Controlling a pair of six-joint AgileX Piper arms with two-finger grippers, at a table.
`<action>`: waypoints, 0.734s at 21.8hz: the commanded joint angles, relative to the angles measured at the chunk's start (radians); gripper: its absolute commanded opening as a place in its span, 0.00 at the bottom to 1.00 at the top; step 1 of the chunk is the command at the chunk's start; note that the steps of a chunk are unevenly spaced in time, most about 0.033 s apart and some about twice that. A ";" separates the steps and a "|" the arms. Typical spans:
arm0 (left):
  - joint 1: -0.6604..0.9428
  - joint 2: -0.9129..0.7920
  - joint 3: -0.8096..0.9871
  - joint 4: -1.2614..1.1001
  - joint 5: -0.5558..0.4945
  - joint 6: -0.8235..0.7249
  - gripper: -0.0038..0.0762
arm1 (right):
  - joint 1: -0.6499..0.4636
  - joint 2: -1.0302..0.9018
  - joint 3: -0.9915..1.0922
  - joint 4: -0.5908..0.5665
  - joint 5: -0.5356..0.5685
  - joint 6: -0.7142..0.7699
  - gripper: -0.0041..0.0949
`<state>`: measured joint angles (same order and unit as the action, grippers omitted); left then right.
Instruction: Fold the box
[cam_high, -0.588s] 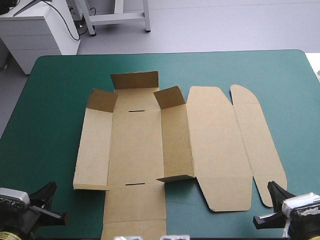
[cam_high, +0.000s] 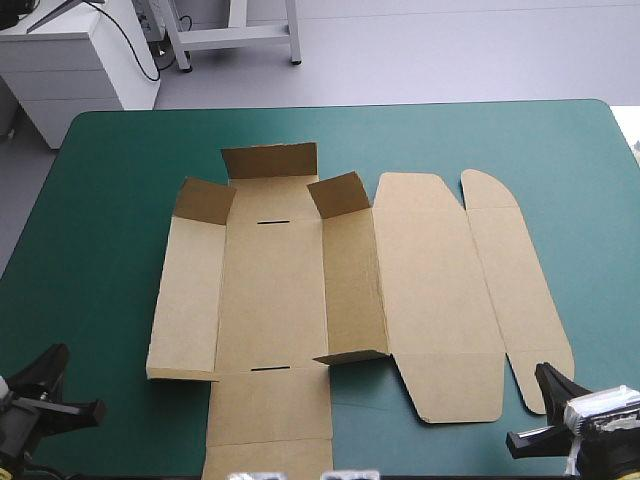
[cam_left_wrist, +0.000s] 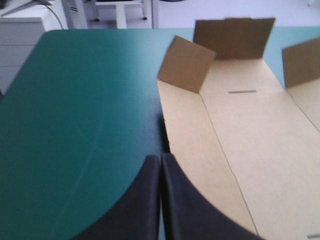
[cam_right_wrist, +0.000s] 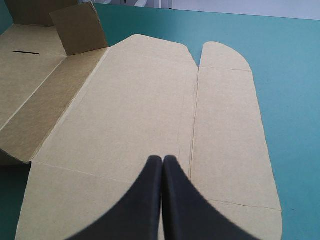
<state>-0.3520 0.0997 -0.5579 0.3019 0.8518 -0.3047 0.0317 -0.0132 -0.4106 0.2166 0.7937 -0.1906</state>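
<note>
- Box (cam_high: 300, 290): brown, mid-table, mostly flat, far flaps part-raised
- Left gripper (cam_left_wrist: 161, 159), right gripper (cam_right_wrist: 163, 160): fingers together, holding nothing, by its near end
- Risk: closed fingers may shove the sheet, flattening raised flaps

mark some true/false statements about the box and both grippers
1. The left gripper and right gripper are both shut. True.
2. The right gripper grips the box. False: it holds nothing; the box lies ahead of it.
3. The box lies completely flat. False: flaps at its far end stand up.
4. The left gripper is over the cover, off the box. True.
</note>
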 joint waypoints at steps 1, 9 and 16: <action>-0.007 0.126 -0.127 0.155 -0.061 -0.062 0.04 | 0.003 -0.022 -0.021 0.006 -0.075 -0.001 0.02; -0.007 0.665 -0.348 0.159 0.097 -0.042 0.07 | 0.003 -0.022 -0.021 0.006 -0.075 -0.001 0.02; 0.104 0.860 -0.455 -0.008 0.107 0.156 0.07 | 0.003 -0.022 -0.021 0.006 -0.075 -0.001 0.02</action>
<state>-0.3132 0.9255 -0.9511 0.3645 0.9905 -0.2492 0.0317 -0.0132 -0.4106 0.2166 0.7937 -0.1906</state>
